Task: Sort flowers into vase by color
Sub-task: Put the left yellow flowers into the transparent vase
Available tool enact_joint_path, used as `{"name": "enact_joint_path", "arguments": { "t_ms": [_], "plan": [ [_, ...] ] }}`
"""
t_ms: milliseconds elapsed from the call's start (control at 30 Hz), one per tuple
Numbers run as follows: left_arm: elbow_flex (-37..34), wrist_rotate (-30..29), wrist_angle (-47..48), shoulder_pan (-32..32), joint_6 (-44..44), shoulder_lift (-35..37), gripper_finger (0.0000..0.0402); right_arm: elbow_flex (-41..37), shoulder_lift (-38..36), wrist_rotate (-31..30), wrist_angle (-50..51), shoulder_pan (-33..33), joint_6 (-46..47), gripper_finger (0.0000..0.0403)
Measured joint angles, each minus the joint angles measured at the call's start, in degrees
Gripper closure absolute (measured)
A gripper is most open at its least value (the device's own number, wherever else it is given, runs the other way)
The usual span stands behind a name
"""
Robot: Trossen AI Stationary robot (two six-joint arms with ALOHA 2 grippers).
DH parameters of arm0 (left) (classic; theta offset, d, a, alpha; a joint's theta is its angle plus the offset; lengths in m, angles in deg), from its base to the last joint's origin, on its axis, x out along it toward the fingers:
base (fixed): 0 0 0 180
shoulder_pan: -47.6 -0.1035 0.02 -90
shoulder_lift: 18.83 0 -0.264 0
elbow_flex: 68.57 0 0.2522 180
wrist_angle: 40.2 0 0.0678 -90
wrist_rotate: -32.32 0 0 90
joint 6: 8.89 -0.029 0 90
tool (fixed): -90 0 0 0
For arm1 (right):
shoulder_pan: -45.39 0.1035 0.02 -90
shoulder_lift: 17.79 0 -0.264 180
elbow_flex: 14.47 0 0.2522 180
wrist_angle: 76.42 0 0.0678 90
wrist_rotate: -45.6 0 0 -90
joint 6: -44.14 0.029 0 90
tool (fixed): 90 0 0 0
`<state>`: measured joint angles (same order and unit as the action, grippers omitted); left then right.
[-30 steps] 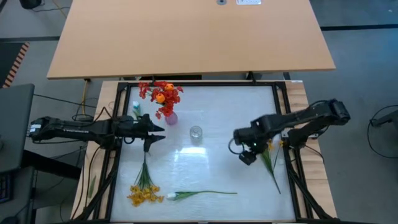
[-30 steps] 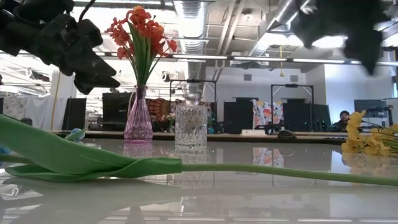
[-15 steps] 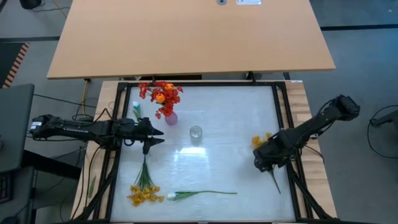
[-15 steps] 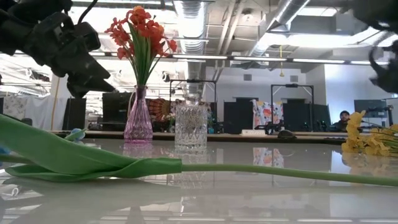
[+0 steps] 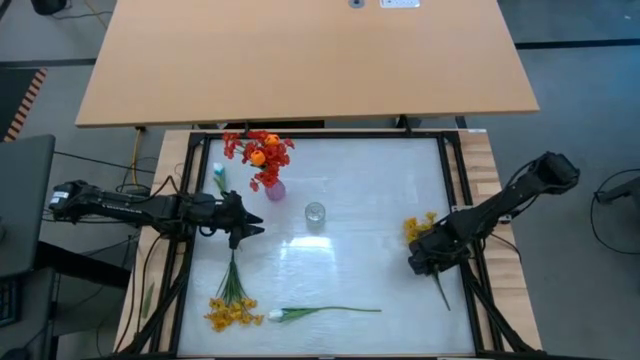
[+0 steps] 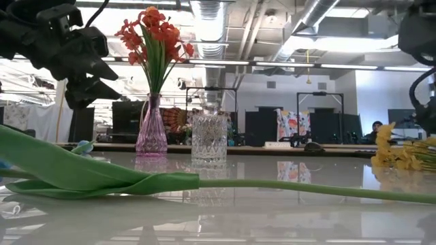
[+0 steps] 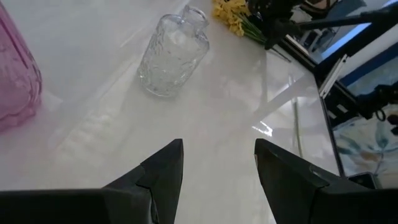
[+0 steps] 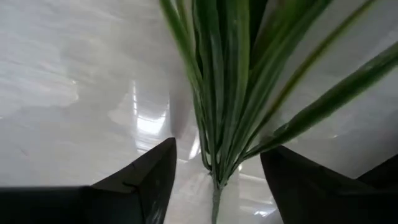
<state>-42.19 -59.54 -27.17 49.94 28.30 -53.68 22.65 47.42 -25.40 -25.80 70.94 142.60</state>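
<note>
1. Flowers are spread over the white table (image 5: pixel 350 250): a white tulip (image 5: pixel 277 315) is laid along the near edge with its stem pointing toward the right side, and a bunch of yellow blossoms (image 5: pixel 232 312) is laid just left of it, stems pointing away from the near edge.
2. A second yellow bunch (image 5: pixel 420 228) is laid at the table's right side, its green stems (image 8: pixel 217 93) running toward the near right corner.
3. The right gripper (image 5: pixel 428 262) is lowered over those stems, close to the table. In the right wrist view the two dark fingers (image 8: pixel 146 180) are seen spread wide, one on either side of the stem bundle, with nothing clamped between them.
4. The right arm is stretched in from the table's right edge, angled down toward the near left.
5. The left gripper (image 5: pixel 243 222) is held above the table at its left side, over the stem ends of the near yellow bunch. Its fingers (image 7: pixel 165 171) are parted and empty.
6. The left arm is extended nearly level from the left edge.
7. A clear glass vase (image 5: pixel 315 213) is stood empty near the middle.
8. A pink vase (image 5: pixel 273 188) is stood farther back on the left, holding the red and orange flowers (image 5: pixel 258 152) upright.
</note>
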Motion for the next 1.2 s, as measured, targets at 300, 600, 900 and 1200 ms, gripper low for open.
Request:
{"name": "enact_joint_path", "arguments": {
  "t_ms": [300, 600, 900, 1200],
  "plan": [
    [0.0, 0.02, -0.08, 1.21, 2.51, -0.02, 0.0217, 3.95, 0.19, -10.58, -2.27, -7.06, -6.51, 0.0332],
    [0.0, 12.42, 0.2, 2.0, 4.08, 0.0, 0.0217, 12.93, -0.02, -18.75, -18.23, -17.94, -28.69, 0.0369],
    [0.02, 7.34, 0.23, 1.98, 2.44, 0.0, 0.0217, 16.76, 0.99, -25.91, -57.81, -23.64, -66.93, 0.0378],
    [0.02, -12.3, 2.6, 1.96, -1.38, -0.26, 0.0217, 20.74, 11.8, -28.1, -76.71, -28.73, -85.96, 0.0379]
  ]
}}
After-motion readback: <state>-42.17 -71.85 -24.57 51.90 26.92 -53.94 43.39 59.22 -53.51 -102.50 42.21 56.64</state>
